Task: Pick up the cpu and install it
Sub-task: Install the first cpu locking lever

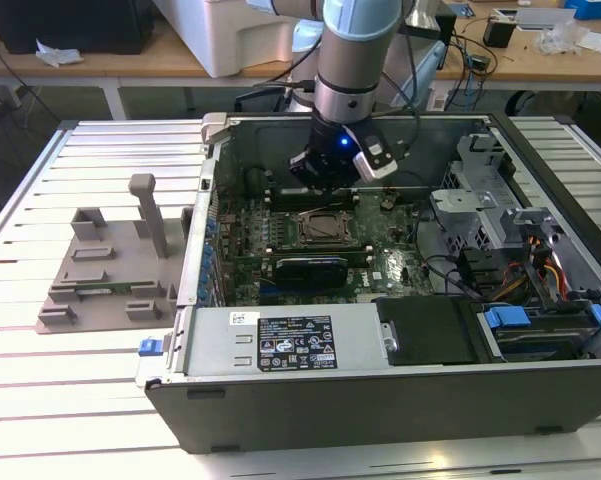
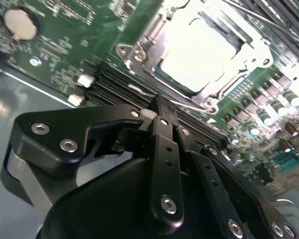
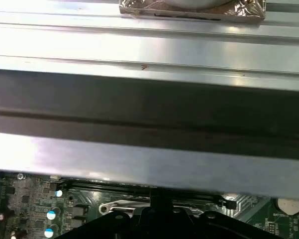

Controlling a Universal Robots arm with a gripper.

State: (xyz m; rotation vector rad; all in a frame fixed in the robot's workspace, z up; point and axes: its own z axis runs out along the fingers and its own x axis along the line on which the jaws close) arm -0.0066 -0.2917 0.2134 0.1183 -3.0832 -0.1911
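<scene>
As the cpu [image 2: 201, 55] already lies inside the metal-framed socket [image 2: 139, 56] on the motherboard [image 2: 54, 55], the seating step reads as done or nearly so. Cpu: flat, square, bright silvery top, darker rim, level in its recess. Hand [image 2: 158, 104]: clenched, seemingly empty, poised just beside the socket, apart from the chip. Next move calls for: clean vertical clearance, no scraping of the frame.

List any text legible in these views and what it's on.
Nothing is legible enough to quote.
On the case's metal cover, the black label: print too small to read.
The smaller label beside it: too small to read.
The motherboard silkscreen in the second wrist view: unreadable.
</scene>
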